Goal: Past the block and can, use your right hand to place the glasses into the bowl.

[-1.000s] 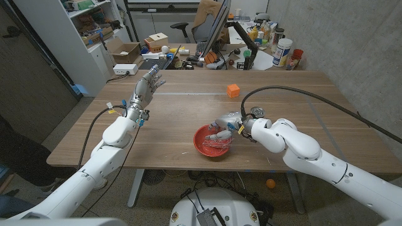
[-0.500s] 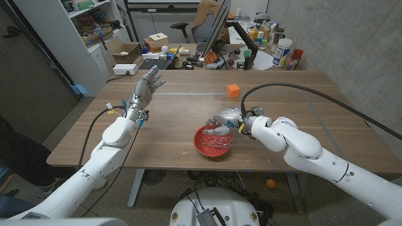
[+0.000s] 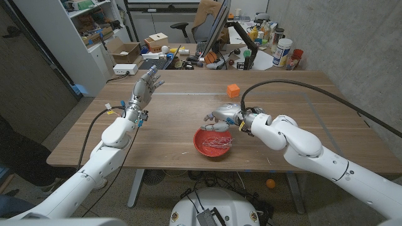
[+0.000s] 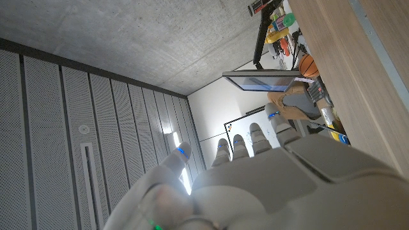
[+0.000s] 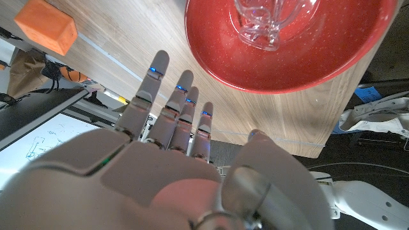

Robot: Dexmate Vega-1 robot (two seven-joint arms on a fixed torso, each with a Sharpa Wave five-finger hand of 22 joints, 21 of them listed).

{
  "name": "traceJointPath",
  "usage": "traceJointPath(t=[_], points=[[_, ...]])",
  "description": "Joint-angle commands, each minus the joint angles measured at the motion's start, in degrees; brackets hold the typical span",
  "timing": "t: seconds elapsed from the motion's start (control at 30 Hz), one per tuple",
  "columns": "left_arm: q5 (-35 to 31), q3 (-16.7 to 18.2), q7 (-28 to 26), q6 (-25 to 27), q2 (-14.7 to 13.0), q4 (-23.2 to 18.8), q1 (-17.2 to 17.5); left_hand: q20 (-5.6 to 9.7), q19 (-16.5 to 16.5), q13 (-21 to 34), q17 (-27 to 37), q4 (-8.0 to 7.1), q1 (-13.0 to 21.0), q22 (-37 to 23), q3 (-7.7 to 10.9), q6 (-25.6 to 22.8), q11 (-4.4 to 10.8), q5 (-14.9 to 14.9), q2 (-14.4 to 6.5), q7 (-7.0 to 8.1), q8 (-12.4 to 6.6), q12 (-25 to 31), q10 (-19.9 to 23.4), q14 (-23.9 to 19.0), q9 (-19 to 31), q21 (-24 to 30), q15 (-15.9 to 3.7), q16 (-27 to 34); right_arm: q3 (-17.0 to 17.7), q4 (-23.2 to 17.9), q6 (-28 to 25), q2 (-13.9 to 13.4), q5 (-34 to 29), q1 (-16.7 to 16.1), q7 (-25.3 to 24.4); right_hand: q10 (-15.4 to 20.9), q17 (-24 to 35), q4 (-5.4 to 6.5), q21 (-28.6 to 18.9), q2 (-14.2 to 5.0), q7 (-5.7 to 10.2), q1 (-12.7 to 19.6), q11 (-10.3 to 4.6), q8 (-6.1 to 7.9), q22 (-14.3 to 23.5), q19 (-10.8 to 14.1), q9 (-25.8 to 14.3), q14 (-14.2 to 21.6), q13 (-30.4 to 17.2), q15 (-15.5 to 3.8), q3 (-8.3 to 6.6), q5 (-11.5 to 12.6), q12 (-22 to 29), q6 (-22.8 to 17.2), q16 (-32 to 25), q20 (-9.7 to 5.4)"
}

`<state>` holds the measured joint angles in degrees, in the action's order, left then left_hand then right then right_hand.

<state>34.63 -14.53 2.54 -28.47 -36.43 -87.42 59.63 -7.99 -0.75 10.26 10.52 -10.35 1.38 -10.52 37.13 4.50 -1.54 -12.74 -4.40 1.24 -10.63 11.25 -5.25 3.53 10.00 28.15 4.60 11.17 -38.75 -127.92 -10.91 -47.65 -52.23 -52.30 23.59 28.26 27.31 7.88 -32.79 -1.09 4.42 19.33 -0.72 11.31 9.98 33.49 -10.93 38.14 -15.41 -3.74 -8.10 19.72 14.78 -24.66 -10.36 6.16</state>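
I see the clear glasses (image 3: 217, 140) lying inside the red bowl (image 3: 202, 145). My right hand (image 3: 221, 118) hovers just behind the bowl, fingers spread, holding nothing. The orange block (image 3: 233, 90) sits farther back. My left hand (image 3: 144, 88) is raised, fingers apart.

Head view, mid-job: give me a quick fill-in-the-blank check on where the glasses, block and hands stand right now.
1. The glasses lie inside the red ____.
2. The right hand holds ____, its fingers spread.
3. The block on the table beyond the right hand is ____ in colour.
4. The left hand is raised, its fingers pointing forward, on the table's ____ side.

Missing words: bowl; nothing; orange; left
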Motion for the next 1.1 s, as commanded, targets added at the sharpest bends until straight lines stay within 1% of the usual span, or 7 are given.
traceJointPath(t=[0.03,0.13,0.2,0.27,0.4,0.83,1.1], points=[[0.03,0.19,-0.23,-0.37,0.07,-0.18,0.43,-0.13,0.19,0.22,0.26,0.04,-0.29,-0.19,-0.07,0.15,-0.31,-0.21,-5.23,0.09,0.15,0.16,-0.20,-0.27,0.11,-0.33,0.05,0.04,1.01,-0.16,0.75,0.22,0.37,-0.12,-2.53,-1.93,-0.69,-0.79,1.17,-2.02,0.26,1.16,-0.09,-0.02,0.06,-1.31,-0.13,-2.58,0.21,-1.95,-1.02,0.37,-1.22,0.24,0.15,0.39],[-0.05,0.25,-0.35,-0.46,0.06,-0.37,0.63,-0.11,0.17,0.22,0.26,0.04,-0.29,-0.19,-0.08,0.16,-0.32,-0.21,-5.22,0.15,0.15,0.16,-0.20,-0.25,0.11,-0.38,0.04,0.02,1.32,-0.51,0.61,0.15,0.03,-0.18,-2.88,-2.85,-1.39,-1.52,1.99,-3.07,0.31,2.40,-0.15,0.02,0.01,-2.04,-0.13,-4.27,0.39,-1.65,-1.89,0.35,-1.83,0.32,0.13,0.62],[-0.12,0.30,-0.50,-0.54,0.07,-0.55,0.79,-0.10,0.17,0.22,0.26,0.04,-0.29,-0.19,-0.08,0.15,-0.34,-0.21,-5.22,0.16,0.15,0.16,-0.18,-0.25,0.11,-0.39,0.05,0.01,1.82,-0.74,0.46,0.15,0.72,-0.22,-2.81,-3.22,-1.80,-1.89,2.52,-3.37,0.41,2.93,-0.24,0.04,-0.01,-2.65,-0.13,-5.42,0.48,-1.69,-2.23,0.27,-2.10,0.35,0.24,1.04],[-0.10,0.34,-0.55,-0.55,0.05,-0.73,0.94,-0.09,0.17,0.22,0.26,0.04,-0.30,-0.19,-0.09,0.14,-0.37,-0.20,-5.21,0.19,0.15,0.17,-0.18,-0.23,0.11,-0.41,0.12,0.00,2.18,-1.07,0.10,0.13,0.78,-0.26,-2.81,-4.60,-2.45,-2.25,3.24,-3.60,0.66,3.34,-0.50,-0.05,-0.04,-3.25,-0.13,-7.35,0.64,-1.65,-2.53,0.06,-2.78,0.70,0.37,1.47],[-0.29,0.42,-0.87,-0.51,-0.07,-1.30,1.34,-0.11,0.18,0.22,0.26,0.04,-0.30,-0.19,-0.10,0.13,-0.29,-0.20,-5.20,0.20,0.14,0.16,-0.20,-0.21,0.11,-0.45,0.08,-0.01,3.02,-2.04,-0.90,-0.18,0.69,-0.48,-2.59,-6.54,-3.43,-2.53,4.40,-3.76,1.14,3.47,-1.03,-0.39,-0.08,-4.14,-0.14,-9.89,0.91,-1.56,-2.74,-0.37,-3.58,2.05,0.29,2.21],[-0.90,1.04,-2.00,-0.91,-0.43,-3.36,3.26,-0.09,0.19,0.22,0.26,0.05,-0.30,-0.19,-0.13,0.09,-0.39,-0.19,-5.17,0.25,0.13,0.17,-0.15,-0.18,0.10,-0.56,0.10,-0.04,4.96,-5.20,-3.72,-1.03,-0.89,-1.43,-1.45,-10.23,-4.96,-2.12,6.99,-3.94,1.33,2.17,-1.57,-0.84,-0.13,-6.62,-0.20,-14.73,1.36,-0.55,-2.47,-1.41,-4.27,5.24,0.20,3.80],[-1.17,1.55,-2.65,-1.08,-0.73,-4.72,4.62,-0.09,0.21,0.22,0.26,0.05,-0.30,-0.20,-0.14,0.03,-0.34,-0.20,-5.17,0.29,0.11,0.19,-0.10,-0.20,0.10,-0.62,0.13,-0.04,5.88,-5.80,-3.67,-1.22,0.00,-1.63,-1.65,-12.35,-5.60,-1.66,8.52,-3.90,1.67,1.02,-1.76,-1.01,-0.15,-8.31,-0.23,-17.20,1.57,-0.13,-2.07,-1.95,-4.48,7.27,0.16,4.68]])
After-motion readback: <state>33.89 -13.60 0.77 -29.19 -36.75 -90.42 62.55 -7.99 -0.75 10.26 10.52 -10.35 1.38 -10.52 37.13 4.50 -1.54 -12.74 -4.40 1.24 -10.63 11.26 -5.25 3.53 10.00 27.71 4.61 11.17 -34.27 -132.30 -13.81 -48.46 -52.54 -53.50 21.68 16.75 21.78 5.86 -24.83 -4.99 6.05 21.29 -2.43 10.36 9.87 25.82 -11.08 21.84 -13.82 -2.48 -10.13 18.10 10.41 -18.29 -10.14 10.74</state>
